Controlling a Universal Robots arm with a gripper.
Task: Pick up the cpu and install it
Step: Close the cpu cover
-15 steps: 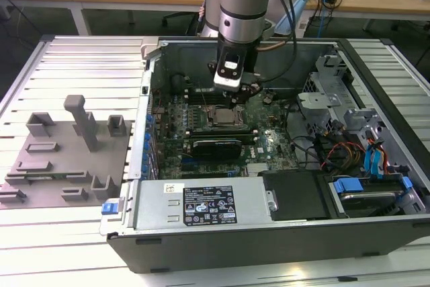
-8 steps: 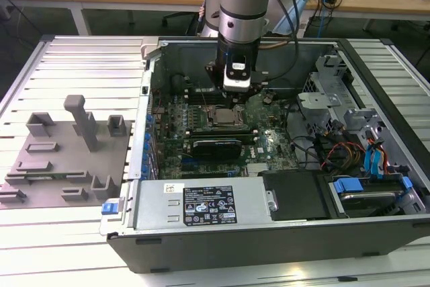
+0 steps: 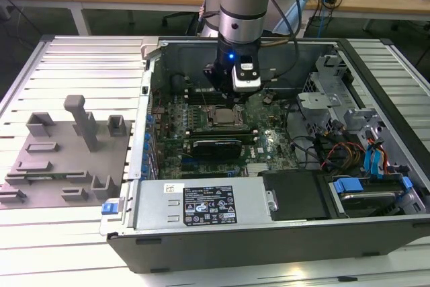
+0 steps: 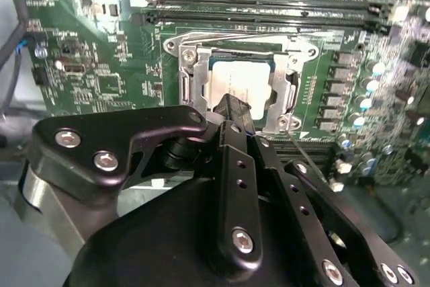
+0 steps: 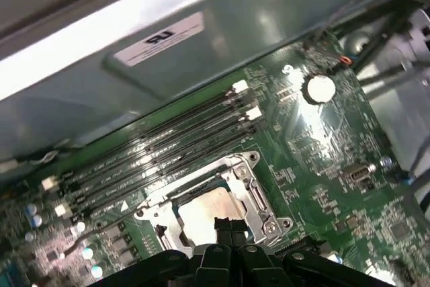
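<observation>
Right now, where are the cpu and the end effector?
cpu (image 4: 240, 78): second wrist view, middle of its silver top.
end effector (image 4: 232, 107): second wrist view, at its black tip.

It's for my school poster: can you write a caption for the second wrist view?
The gripper, fingers shut, hangs over the cpu lying in its socket on the green motherboard.
</observation>
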